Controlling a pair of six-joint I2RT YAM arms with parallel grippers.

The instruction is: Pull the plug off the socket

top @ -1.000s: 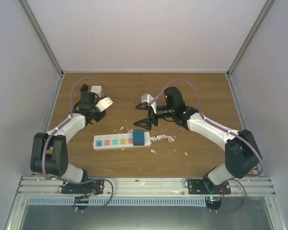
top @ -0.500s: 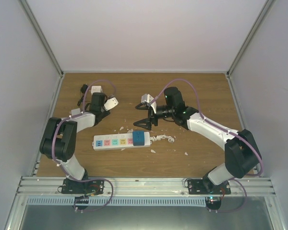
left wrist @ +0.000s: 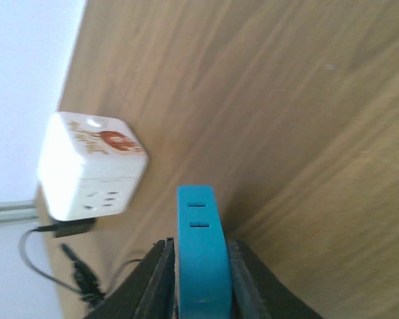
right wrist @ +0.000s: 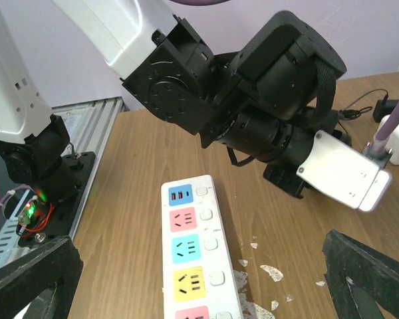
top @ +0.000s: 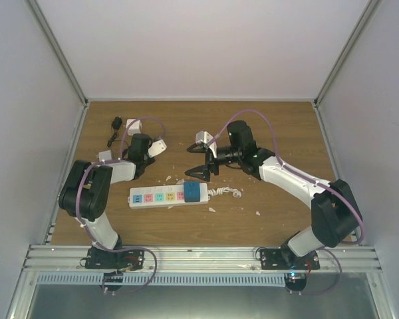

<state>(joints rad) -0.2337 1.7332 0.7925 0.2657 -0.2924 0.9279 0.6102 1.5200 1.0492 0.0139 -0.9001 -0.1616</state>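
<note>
Plug (top: 195,191) sits on the socket's (top: 156,197) right end, just beside the spread right claw (top: 193,163); left claw (left wrist: 199,249) is opening around a blue block (left wrist: 198,226)

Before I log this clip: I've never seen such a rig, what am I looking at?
Two robot arms are bolted at the near edge of a wooden table. One picture looks down from above; the other two come from a camera on each wrist. On it lie a white power strip with a blue plug in it and, farther back, a white cube. The right pincer hangs open near the plug. The left pincer is opening around a teal block with two slots.
</note>
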